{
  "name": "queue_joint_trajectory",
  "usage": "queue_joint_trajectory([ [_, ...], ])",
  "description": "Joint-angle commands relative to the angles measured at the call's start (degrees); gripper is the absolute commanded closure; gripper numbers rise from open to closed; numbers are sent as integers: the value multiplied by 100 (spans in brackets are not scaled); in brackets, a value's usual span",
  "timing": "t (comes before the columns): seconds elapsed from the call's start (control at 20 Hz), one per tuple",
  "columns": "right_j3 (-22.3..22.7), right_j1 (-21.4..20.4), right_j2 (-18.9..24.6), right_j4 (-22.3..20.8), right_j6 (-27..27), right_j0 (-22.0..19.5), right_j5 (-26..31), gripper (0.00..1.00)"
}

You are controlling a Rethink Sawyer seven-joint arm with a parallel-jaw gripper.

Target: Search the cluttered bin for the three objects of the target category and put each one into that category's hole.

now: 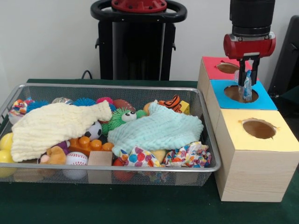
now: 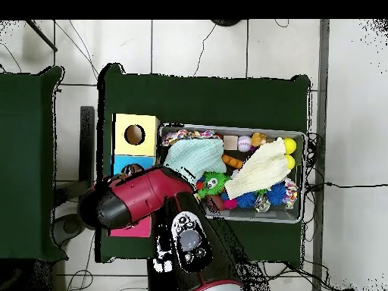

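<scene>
Nearest in the front view, the wire bin point(image 1: 208, 135) sits on the green table point(image 1: 140, 205), crammed full. Along its near edge there's a baseball point(image 1: 76, 159), a plain wooden block point(image 1: 100, 158) and a polka-dot cloth point(image 1: 139, 157), with yellow balls point(image 1: 5, 148) at the left end. Over the heap lie two cloths: a cream knitted cloth point(image 1: 53, 125) on the left, a mint knitted cloth point(image 1: 156, 130) on the right. Between them a green fuzzy toy with googly eyes point(image 1: 122, 117) peeks out, and a tiger-striped toy point(image 1: 173, 102) lies toward the far wall.

To the right of the bin runs a row of three wooden boxes, each with a hole on top: the yellow-topped box point(image 1: 254, 154) nearest, then the blue-topped box point(image 1: 243, 95), then the red-topped box point(image 1: 222, 67) farthest.

Over that blue box, the gripper point(image 1: 247, 80) hangs straight down, its fingers closed on a crumpled clear plastic wrapper. The wrapper hangs down, long axis vertical, upper end between the fingers, lower end pointing down over the blue box's hole point(image 1: 237, 93). Whether it touches the rim, I can't tell.

From overhead, the red arm point(image 2: 140, 204) covers most of the blue and red boxes.
</scene>
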Motion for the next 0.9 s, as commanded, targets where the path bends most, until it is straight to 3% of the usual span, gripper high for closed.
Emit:
queue_joint_trajectory([
  [0.05, -339, 380, -471, -316, 331, 102, 47, 100],
  [0.9, -213, 322, -710, -210, 282, 166, 109, 100],
])
